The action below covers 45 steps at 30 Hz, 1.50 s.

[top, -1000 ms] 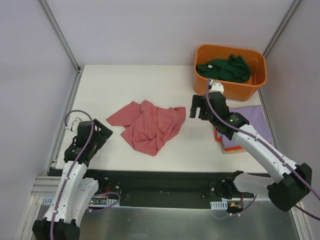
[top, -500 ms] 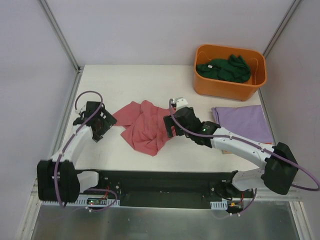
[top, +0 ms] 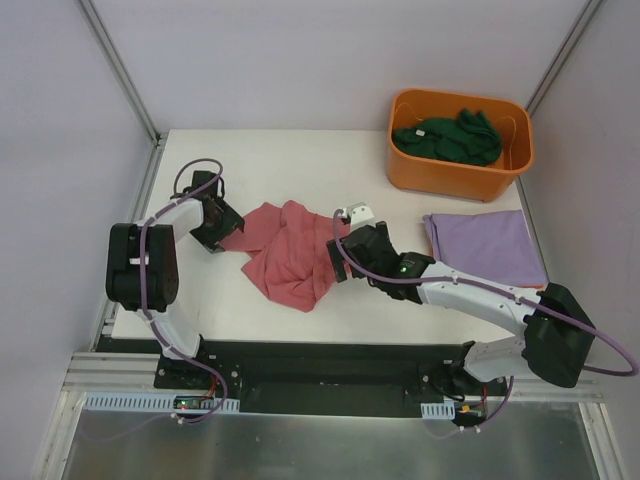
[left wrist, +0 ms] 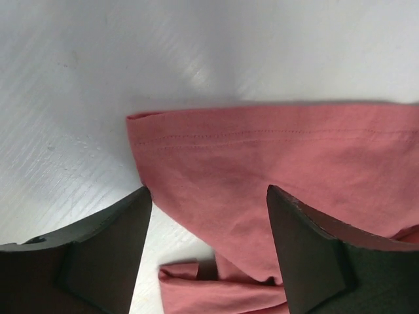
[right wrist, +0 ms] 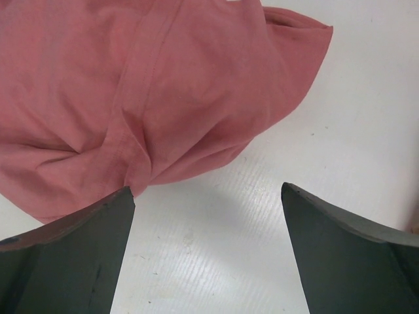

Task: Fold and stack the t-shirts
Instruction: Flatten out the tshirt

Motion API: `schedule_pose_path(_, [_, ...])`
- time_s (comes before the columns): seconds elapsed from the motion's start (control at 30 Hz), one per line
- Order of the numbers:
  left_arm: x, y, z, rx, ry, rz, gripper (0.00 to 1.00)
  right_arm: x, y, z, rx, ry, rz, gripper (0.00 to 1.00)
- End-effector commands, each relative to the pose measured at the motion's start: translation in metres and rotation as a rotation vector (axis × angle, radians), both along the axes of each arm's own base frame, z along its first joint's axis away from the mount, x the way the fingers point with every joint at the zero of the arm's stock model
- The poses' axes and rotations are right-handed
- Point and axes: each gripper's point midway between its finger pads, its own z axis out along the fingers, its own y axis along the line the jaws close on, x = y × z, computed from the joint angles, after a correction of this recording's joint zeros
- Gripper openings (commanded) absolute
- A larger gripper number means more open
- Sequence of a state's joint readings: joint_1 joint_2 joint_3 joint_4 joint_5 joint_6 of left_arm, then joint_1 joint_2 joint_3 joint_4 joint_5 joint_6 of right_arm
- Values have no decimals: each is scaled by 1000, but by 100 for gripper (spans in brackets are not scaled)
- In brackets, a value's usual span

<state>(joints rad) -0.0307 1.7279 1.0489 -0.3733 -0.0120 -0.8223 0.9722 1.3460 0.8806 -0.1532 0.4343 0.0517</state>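
Observation:
The dusty red-pink t-shirt (top: pixel 295 250) lies crumpled at the table's middle. My left gripper (top: pixel 216 226) is open at its left corner; in the left wrist view (left wrist: pixel 207 212) the hemmed edge of the shirt (left wrist: pixel 262 157) lies between the fingers. My right gripper (top: pixel 340 262) is open at the shirt's right edge; in the right wrist view (right wrist: pixel 207 196) bare table lies between the fingers and the shirt (right wrist: pixel 150 85) reaches the left finger. A folded lavender t-shirt (top: pixel 485 248) lies flat at the right. A dark green t-shirt (top: pixel 450 138) sits bunched in the tub. The orange t-shirt is hidden.
The rigid orange plastic tub (top: pixel 460 182) stands at the back right corner. Metal frame posts and white walls close in the left, back and right sides. My right arm (top: pixel 470 290) lies low across the table in front of the lavender shirt.
The left gripper moved down to the red-pink shirt's left corner. The right gripper moved left from beside the tub to the shirt's right edge, uncovering the lavender shirt.

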Motion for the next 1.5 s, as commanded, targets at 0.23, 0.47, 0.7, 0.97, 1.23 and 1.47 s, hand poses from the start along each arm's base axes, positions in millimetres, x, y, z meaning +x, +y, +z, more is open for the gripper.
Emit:
schedule_pose_path(0.23, [5, 6, -30, 31, 93, 8, 0, 14, 6, 15, 9, -70, -21, 96])
schedule_pose_path(0.47, [-14, 19, -7, 112, 31, 27, 0, 21, 42, 7, 1, -17, 52, 97])
schedule_pose_path(0.7, [-71, 17, 6, 159, -42, 56, 0, 25, 77, -10, -95, 33, 84, 90])
schedule_pose_path(0.97, [-100, 19, 8, 158, -88, 82, 0, 30, 93, -23, -121, 32, 27, 79])
schedule_pose_path(1.23, [-102, 20, 1, 177, -54, 39, 0, 49, 93, -24, -120, -25, -90, 75])
schedule_pose_path(1.47, [-101, 18, 0, 170, -46, 27, 0, 58, 92, -28, -165, -43, -153, 74])
